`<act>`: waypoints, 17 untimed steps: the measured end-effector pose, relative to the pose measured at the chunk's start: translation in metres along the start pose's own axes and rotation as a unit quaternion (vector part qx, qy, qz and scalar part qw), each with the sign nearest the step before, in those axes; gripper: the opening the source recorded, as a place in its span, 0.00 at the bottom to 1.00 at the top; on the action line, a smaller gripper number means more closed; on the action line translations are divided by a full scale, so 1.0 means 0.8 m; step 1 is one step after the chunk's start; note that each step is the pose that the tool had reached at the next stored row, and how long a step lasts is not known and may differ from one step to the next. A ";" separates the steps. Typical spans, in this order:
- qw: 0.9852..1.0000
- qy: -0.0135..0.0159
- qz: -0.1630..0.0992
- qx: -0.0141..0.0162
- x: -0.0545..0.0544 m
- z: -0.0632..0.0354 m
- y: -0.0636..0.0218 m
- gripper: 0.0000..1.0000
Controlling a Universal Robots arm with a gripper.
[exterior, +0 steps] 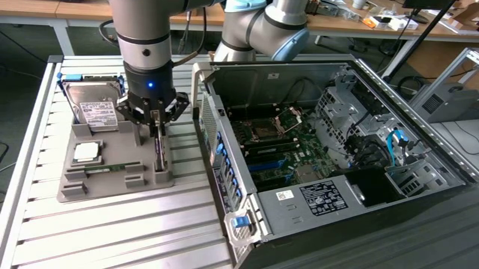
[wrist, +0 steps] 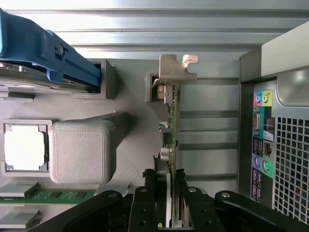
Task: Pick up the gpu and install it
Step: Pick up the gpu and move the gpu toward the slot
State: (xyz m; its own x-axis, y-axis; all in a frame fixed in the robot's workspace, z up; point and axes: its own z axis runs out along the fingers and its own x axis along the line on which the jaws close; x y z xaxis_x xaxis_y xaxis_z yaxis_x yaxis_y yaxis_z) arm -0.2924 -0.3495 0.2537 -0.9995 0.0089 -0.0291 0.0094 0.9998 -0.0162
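The gpu (wrist: 170,121) is standing on edge in the tray (wrist: 130,96), top edge exposed, so the jaws of the gripper (wrist: 170,176) are clamping it from above.

gpu (exterior: 159,150) (wrist: 173,121): thin green card, standing on edge in grey holder (exterior: 112,188) slot, silver bracket (wrist: 175,68) at one end, gripper (wrist: 170,180) pinching the other end.

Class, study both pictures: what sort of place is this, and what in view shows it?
Probably a robotics lab or workshop for computer assembly: a robot arm over a grey tray of computer parts, an open computer case beside it, and cluttered workbenches behind.
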 end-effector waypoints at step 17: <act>1.000 0.000 0.000 0.000 0.000 -0.011 0.000 0.27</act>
State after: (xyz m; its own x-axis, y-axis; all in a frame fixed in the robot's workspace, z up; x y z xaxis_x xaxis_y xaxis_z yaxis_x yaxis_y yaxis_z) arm -0.2923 -0.3495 0.2623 -0.9995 0.0089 -0.0290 0.0094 0.9998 -0.0162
